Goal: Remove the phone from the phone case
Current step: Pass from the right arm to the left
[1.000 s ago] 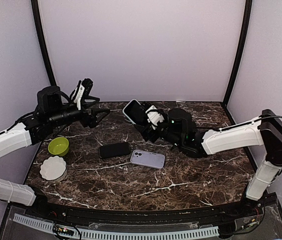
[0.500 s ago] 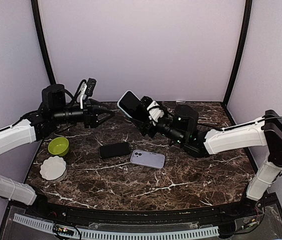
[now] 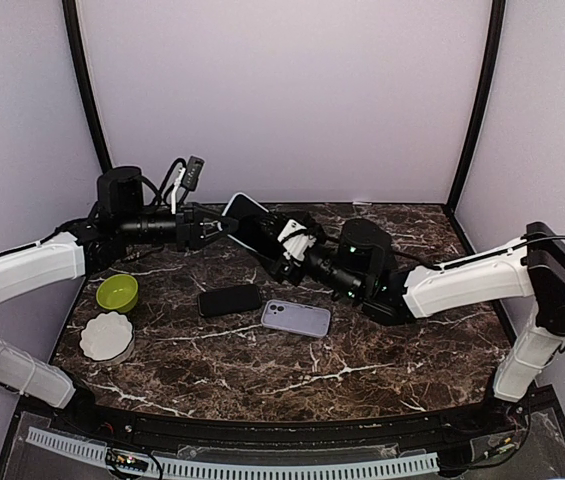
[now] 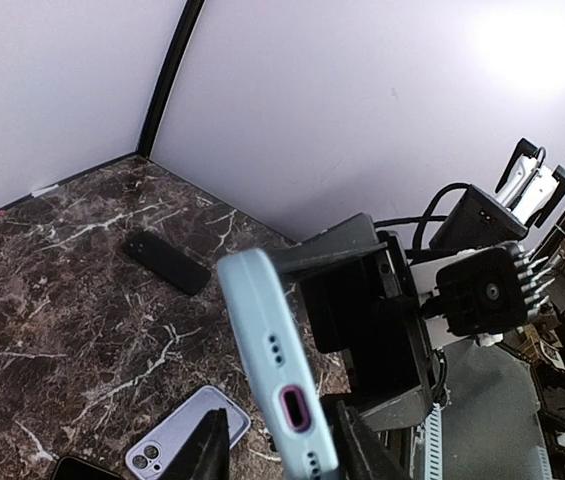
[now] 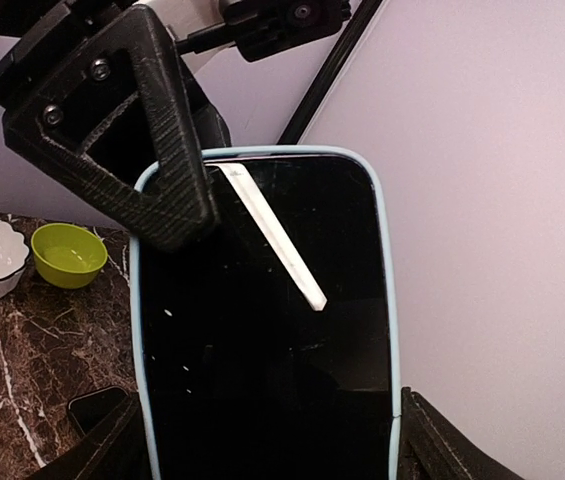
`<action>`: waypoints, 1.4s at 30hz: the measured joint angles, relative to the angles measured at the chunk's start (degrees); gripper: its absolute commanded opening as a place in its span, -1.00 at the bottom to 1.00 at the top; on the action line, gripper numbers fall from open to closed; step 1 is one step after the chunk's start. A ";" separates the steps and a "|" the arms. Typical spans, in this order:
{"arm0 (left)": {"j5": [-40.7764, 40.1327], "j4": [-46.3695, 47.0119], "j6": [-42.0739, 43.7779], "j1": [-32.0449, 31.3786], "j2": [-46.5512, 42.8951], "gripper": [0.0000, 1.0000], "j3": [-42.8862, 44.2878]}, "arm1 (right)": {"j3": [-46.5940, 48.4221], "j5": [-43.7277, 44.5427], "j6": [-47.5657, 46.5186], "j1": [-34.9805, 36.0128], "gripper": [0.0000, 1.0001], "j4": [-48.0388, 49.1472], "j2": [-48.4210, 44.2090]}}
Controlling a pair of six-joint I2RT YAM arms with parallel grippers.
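Note:
The phone (image 5: 272, 330), screen dark, sits in a light blue phone case (image 4: 272, 340) that is held up in the air above the back of the table (image 3: 382, 350). My right gripper (image 5: 272, 450) is shut across the case's width near its lower end. In the top view the phone (image 3: 245, 222) points up and left from the right gripper (image 3: 277, 240). My left gripper (image 3: 224, 228) straddles the case's free end. One left finger (image 5: 152, 130) lies over the screen's corner. In the left wrist view the other finger stands a little off the case's back, so the jaws are open.
On the table lie a lilac phone case (image 3: 296, 318) with its camera cut-out up and a black phone (image 3: 229, 300) beside it. A green bowl (image 3: 117, 292) and a white scalloped dish (image 3: 107, 336) stand at the left. Pale lilac-white walls close the back and sides.
The right arm has carried the cased phone leftward. The left gripper has moved right to meet it and narrowed its jaws around the case's end.

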 measured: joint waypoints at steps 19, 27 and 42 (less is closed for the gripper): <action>-1.11 -1.11 -0.87 0.15 0.57 -1.00 0.87 | 0.48 6.69 -6.19 2.01 0.96 1.95 1.64; -4.00 -4.81 7.50 0.15 0.04 -1.00 0.74 | -0.04 -1.95 -0.35 -0.35 0.97 -3.08 -3.26; -4.13 -5.73 20.96 0.15 -7.26 -1.00 -3.21 | -1.75 -22.18 7.74 -7.34 0.97 -19.76 -13.44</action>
